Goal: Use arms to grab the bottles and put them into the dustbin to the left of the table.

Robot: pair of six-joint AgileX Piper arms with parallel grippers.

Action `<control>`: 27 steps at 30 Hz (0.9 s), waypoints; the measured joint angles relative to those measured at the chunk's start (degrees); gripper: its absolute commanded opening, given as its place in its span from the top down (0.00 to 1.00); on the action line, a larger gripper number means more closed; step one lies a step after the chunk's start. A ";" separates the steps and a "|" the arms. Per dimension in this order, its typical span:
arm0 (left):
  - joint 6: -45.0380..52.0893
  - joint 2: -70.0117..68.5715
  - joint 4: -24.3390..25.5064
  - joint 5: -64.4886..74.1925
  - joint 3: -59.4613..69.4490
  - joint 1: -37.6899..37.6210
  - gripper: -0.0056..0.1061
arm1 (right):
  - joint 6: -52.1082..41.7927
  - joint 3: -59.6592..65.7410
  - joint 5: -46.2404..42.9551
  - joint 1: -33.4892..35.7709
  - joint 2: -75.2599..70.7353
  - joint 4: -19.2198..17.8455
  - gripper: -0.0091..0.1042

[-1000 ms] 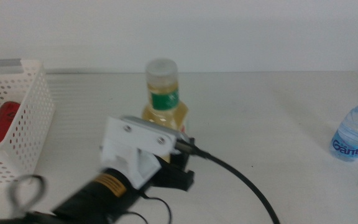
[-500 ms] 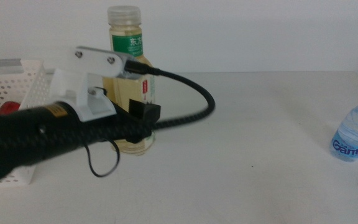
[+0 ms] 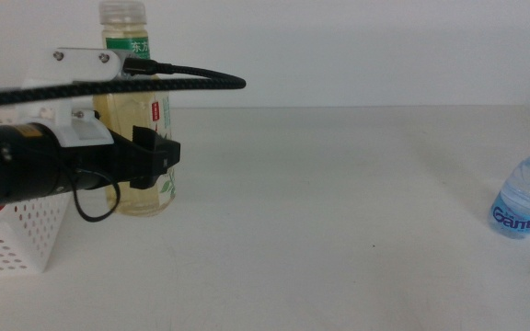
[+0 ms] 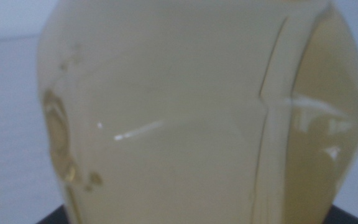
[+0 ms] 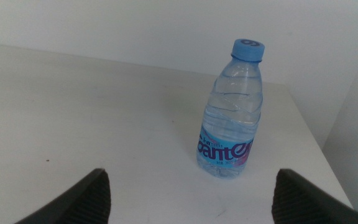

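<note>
My left gripper (image 3: 151, 162) is shut on the clear bottle of yellow liquid (image 3: 139, 110) and holds it upright above the table (image 3: 339, 230), just right of the white perforated dustbin (image 3: 12, 244). In the left wrist view the bottle (image 4: 185, 112) fills the picture. The small blue-capped water bottle (image 3: 525, 198) stands at the table's right edge. In the right wrist view it (image 5: 232, 118) stands ahead of my open, empty right gripper (image 5: 188, 199). The right arm is out of the middle view. The red can is mostly hidden behind the left arm.
The left arm and its black cable (image 3: 187, 78) cross over the dustbin. A white wall rises behind the table's far edge. The table's right edge lies close beside the water bottle.
My left gripper has lifted the yellow bottle off the table and carried it left, up to the dustbin's right wall. The water bottle has not moved.
</note>
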 measured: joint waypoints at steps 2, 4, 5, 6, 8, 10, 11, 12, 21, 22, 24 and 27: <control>0.00 0.26 1.20 4.62 -1.56 1.46 0.99 | 0.00 0.00 0.00 0.00 0.00 0.00 0.32; -1.18 1.04 4.12 10.77 -4.19 3.65 0.99 | 0.00 0.00 0.00 0.00 0.00 0.00 0.32; -2.46 1.48 6.28 13.58 -5.63 4.59 0.99 | 0.00 0.00 0.00 0.00 0.00 0.00 0.32; -4.58 2.11 8.70 16.11 -7.12 5.87 0.99 | 0.00 0.00 0.00 0.00 0.00 0.00 0.32; -9.37 3.52 13.26 20.00 -9.98 8.68 0.99 | 0.00 0.00 0.00 0.00 0.00 0.00 0.32; -14.21 5.33 17.60 24.04 -13.36 11.51 0.99 | 0.00 0.00 0.00 0.00 0.00 0.00 0.32; -15.68 6.25 18.82 26.02 -14.84 12.55 0.99 | 0.00 0.00 0.00 0.00 0.00 0.00 0.32; -16.40 7.24 20.06 28.86 -16.79 13.74 0.99 | 0.00 0.00 0.00 0.00 0.00 0.00 0.32; -15.00 17.74 21.67 49.05 -36.70 21.83 0.99 | 0.00 0.00 0.00 0.00 0.00 0.00 0.32; -15.00 18.90 21.67 50.09 -38.85 22.84 0.99 | 0.00 0.00 0.00 0.00 0.00 0.00 0.32; -14.77 21.06 21.78 52.23 -42.59 24.54 0.99 | 0.00 0.00 0.00 0.00 0.00 0.00 0.32; -13.51 23.57 22.51 55.67 -46.06 26.79 0.99 | 0.00 0.00 0.00 0.00 0.00 0.00 0.32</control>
